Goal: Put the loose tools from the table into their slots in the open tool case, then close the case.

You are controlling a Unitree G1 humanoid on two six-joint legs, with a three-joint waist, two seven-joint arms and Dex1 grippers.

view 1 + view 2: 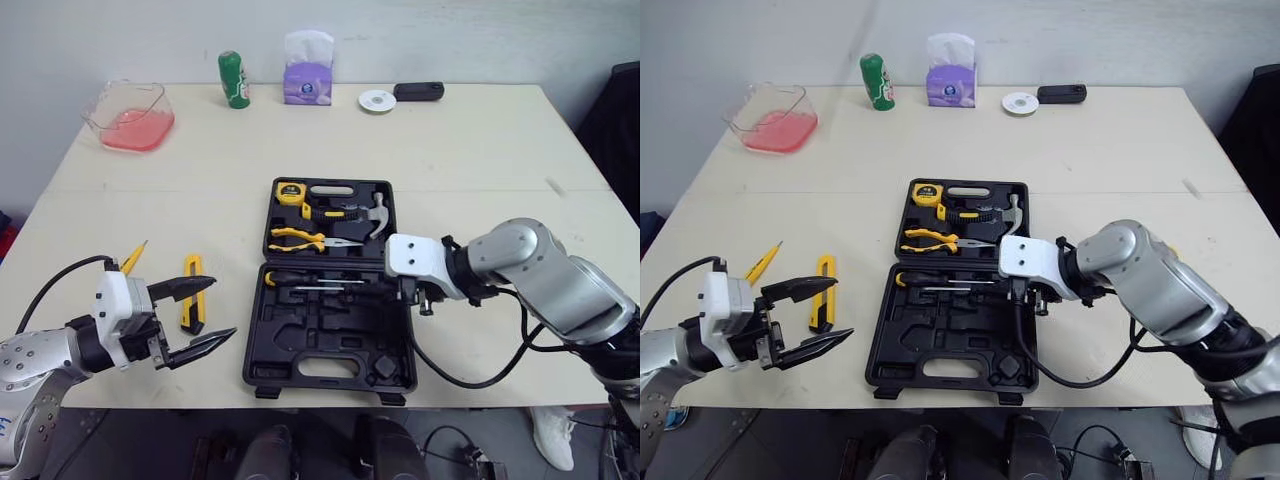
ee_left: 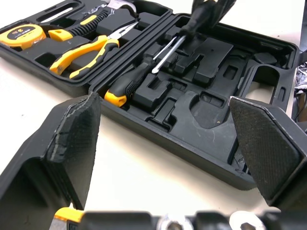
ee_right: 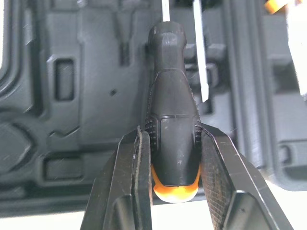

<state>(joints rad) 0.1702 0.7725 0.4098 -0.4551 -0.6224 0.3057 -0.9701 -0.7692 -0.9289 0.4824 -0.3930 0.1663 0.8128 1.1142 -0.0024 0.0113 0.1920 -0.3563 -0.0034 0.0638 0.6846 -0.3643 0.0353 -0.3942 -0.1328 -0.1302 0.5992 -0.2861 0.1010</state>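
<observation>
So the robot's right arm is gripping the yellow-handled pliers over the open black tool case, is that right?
Not the pliers. The right wrist view shows the right arm's jaws clamped on a black screwdriver handle with an orange end cap, over the open black plastic tool case. The yellow-handled pliers lie in the case's far half.

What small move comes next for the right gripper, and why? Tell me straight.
Probably ease the screwdriver down into its slot, then open the fingers. The right gripper is shut on its black handle, holding it over the tool case near the hinge, beside a second screwdriver lying in the case.
</observation>
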